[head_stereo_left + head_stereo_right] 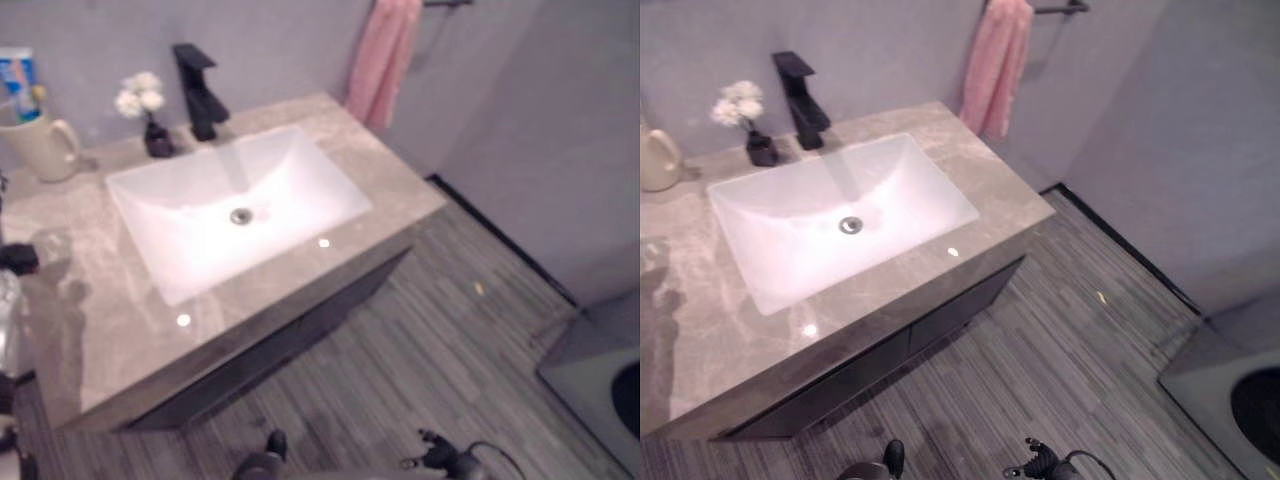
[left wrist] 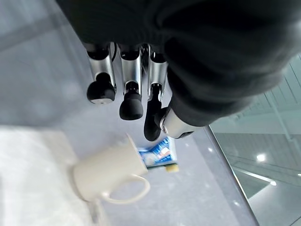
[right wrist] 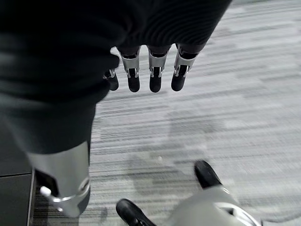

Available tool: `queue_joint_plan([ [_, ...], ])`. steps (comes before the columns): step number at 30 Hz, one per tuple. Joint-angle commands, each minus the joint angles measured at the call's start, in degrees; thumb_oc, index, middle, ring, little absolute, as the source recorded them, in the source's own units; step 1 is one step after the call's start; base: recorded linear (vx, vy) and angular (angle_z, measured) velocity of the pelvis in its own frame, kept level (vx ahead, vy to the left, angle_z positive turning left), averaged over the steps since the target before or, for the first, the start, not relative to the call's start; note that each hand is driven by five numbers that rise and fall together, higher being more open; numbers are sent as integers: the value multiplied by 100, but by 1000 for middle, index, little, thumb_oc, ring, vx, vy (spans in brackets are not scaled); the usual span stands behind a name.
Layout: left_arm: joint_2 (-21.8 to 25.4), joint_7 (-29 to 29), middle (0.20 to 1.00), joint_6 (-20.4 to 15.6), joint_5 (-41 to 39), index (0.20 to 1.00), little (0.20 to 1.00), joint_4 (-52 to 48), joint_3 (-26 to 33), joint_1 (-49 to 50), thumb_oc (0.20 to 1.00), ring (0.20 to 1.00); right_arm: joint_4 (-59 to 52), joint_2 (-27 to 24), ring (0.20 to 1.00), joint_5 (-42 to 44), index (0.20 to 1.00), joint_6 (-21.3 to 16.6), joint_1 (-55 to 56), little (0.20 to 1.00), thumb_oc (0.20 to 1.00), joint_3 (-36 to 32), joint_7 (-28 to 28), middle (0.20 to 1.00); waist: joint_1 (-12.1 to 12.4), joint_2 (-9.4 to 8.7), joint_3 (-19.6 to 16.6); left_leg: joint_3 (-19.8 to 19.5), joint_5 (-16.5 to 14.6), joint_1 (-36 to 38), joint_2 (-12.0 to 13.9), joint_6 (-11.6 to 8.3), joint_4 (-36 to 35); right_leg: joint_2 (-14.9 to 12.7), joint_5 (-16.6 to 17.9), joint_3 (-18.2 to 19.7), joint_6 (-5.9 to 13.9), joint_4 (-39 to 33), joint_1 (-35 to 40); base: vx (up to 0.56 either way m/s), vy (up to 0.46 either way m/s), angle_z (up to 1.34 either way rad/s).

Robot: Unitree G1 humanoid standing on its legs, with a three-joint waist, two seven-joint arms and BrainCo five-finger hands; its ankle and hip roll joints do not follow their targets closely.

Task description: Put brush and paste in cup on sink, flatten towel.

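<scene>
A cream cup (image 1: 40,148) stands on the far left corner of the stone counter (image 1: 110,330). A blue and white paste tube (image 1: 18,80) sticks up out of it, with a small yellow end (image 2: 171,167) beside the tube. My left hand (image 2: 130,89) hovers a little away from the cup (image 2: 110,174), fingers relaxed and holding nothing. A pink towel (image 1: 383,60) hangs bunched and narrow from a bar on the back wall. My right hand (image 3: 153,70) hangs open over the striped floor, empty.
A white basin (image 1: 235,205) fills the middle of the counter. A black faucet (image 1: 198,90) and a dark vase of white flowers (image 1: 150,120) stand behind it. A grey wall and a grey appliance (image 1: 600,380) are on the right.
</scene>
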Motion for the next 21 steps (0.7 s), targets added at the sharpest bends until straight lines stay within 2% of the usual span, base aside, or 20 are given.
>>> queue_joint_plan([
  [1,-200,115,200,-247,598,200,200,-763,50,180,200,200,-94,49,1000,-165,1000,-36,-172,1000,1000,-147,-124,1000,212,-3,-85,-976,-685,242,-649,504,331,-33,1482,520,-31,1478,-736,-59,184,77],
  [3,-392,81,200,-296,703,200,200,-1074,36,350,200,200,-197,40,1000,-116,1000,-104,-165,1000,1000,-139,-125,1000,196,48,-31,-1082,-671,284,-648,539,410,162,1230,744,-84,1991,-1011,-33,83,57],
  [5,-435,58,200,-301,821,200,200,-1296,36,452,200,200,-390,-8,1000,-67,1000,-159,-83,1000,1000,-101,-130,1000,175,76,-74,-1222,-588,351,-623,501,405,523,271,959,-346,1569,-1223,46,-7,50],
  [6,-420,32,200,-330,899,200,200,-1474,129,544,200,200,-410,-16,1000,-63,1000,-171,-56,1000,1000,-103,-85,1000,227,82,-91,-1258,-531,362,-606,448,392,470,69,833,-411,1315,-1344,82,-29,39],
  [7,-482,27,200,-372,886,200,200,-1635,220,653,200,200,-394,-21,1000,-97,1000,-182,-77,1000,1000,-64,-90,1000,307,120,-107,-1237,-578,392,-527,398,377,278,-48,516,-450,746,-1296,79,-68,20],
  [8,-521,-1,200,-428,752,200,200,-1696,280,774,200,200,-397,-42,1000,-129,1000,-188,-106,1000,1000,-3,-88,1000,288,168,-64,-1350,-604,413,-468,337,369,308,-80,548,-509,209,-1293,57,-114,13],
  [10,-551,-15,200,-553,488,200,200,-1688,198,768,200,200,-352,-62,1000,-127,1000,-186,-109,1000,1000,41,-103,1000,199,182,24,-1532,-649,478,-391,223,330,563,-9,1053,-496,-585,-1396,46,-135,35],
  [12,-548,-16,200,-555,486,200,200,-1685,196,762,200,200,-351,-60,1000,-127,1000,-187,-112,1000,1000,38,-103,1000,201,179,23,-1531,-633,464,-392,220,332,568,40,1050,-501,-652,-1378,70,-121,84],
  [13,-586,-28,200,-572,376,200,200,-1618,41,599,200,200,-272,-44,1000,-161,1000,-174,-64,1000,1000,44,-116,1000,150,94,95,-1800,-691,502,-348,47,378,646,-99,1102,-478,-879,-1246,112,-179,40],
  [18,-586,-28,200,-572,376,200,200,-1617,41,599,200,200,-271,-43,1000,-161,1000,-174,-65,1000,1000,44,-116,1000,137,96,98,-1812,-689,503,-349,46,378,644,-98,1089,-477,-885,-1237,22,-36,62],
  [19,-586,-28,200,-572,376,200,200,-1617,41,599,200,200,-271,-43,1000,-161,1000,-174,-65,1000,1000,44,-116,1000,137,96,98,-1812,-689,503,-349,46,378,644,-98,1089,-477,-885,-1237,533,-626,2],
  [20,-808,-277,200,-618,108,200,200,-1859,275,1076,200,200,92,-198,1000,-14,1000,-171,-42,1000,1000,-231,-225,1000,105,-86,-138,-2123,-593,469,-107,-257,365,914,-344,574,-764,-1614,-691,588,-680,3],
  [21,-810,-276,200,-632,79,200,200,-1897,307,1111,200,200,79,-212,1000,44,1000,-186,-67,1000,1000,-261,-265,1000,67,-84,-165,-2137,-531,463,-61,-314,307,935,-368,517,-797,-1665,-666,645,-732,56],
])
